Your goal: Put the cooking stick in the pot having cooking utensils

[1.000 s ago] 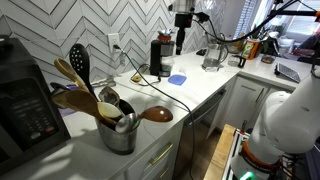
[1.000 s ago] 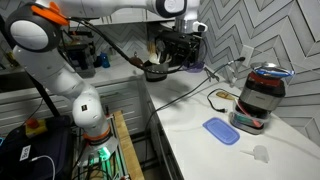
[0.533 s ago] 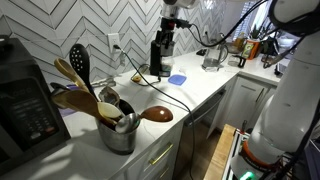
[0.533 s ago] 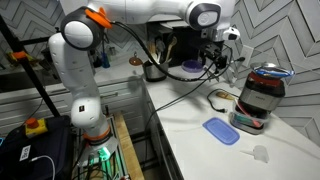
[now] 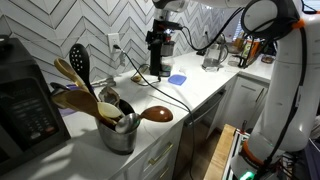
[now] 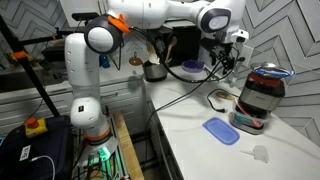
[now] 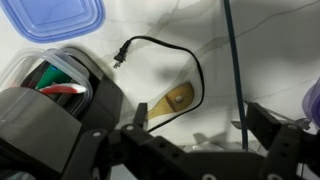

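The cooking stick (image 7: 168,101), light tan with a flat oval head, lies on the white counter inside a loop of black cable. It also shows as a small tan shape in an exterior view (image 6: 221,97). My gripper (image 7: 200,125) hangs above it, open and empty, and shows in both exterior views (image 5: 158,38) (image 6: 222,55). The steel pot (image 5: 118,136) stands at the near end of the counter with wooden spoons and a black slotted spoon (image 5: 78,58) sticking out. The pot is small and far off in an exterior view (image 6: 155,71).
A dark coffee grinder (image 5: 160,58) (image 6: 262,95) and a blue lid (image 5: 177,78) (image 6: 220,131) (image 7: 50,18) sit close to the stick. A dark reddish-brown spoon (image 5: 156,114) stands in the pot. A black cable (image 7: 190,60) crosses the counter. A black appliance (image 5: 25,110) stands by the pot.
The arm has swung along the counter over the last second and now hangs by the grinder, above the stick. Nothing on the counter moved.
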Tool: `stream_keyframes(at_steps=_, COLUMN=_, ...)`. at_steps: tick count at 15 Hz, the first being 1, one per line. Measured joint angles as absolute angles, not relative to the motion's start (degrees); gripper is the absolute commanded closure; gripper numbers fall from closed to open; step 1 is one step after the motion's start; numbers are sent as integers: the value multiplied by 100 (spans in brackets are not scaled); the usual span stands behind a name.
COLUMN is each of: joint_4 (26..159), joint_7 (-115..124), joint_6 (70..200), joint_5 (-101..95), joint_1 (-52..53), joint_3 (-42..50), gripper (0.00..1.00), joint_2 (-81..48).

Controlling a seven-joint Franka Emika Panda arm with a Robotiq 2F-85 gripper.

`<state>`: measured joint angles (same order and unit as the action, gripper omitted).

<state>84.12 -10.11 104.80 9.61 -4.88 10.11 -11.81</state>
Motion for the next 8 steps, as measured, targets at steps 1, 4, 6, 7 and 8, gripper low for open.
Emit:
stream_keyframes(at_steps=1, joint_4=8408, joint_7=-743, joint_6=10473, joint_5=960, joint_1=-499, joint_3=993, gripper=0, joint_2=-1183)
stream_keyframes(at_steps=4, joint_4=8409, joint_7=331, joint_6=10489, joint_5=943, joint_1=-485, joint_3=875, gripper=0, joint_2=-1264)
stream_keyframes(at_steps=6, joint_4=8419, joint_7=1032, joint_6=10612, joint_5=943, joint_1=-459, joint_3=804, gripper=0, joint_2=-1396)
stream_keyframes(at_steps=7, joint_4=8420, joint_7=1339, joint_6=10676, joint_5=944, joint_1=-458, joint_3=793, gripper=0, joint_2=-1471)
stream_keyframes(at_steps=8, joint_4=8421, joint_7=1627, joint_6=10729, joint_5=945, joint_1=-467, joint_3=798, gripper=0, joint_2=-1546)
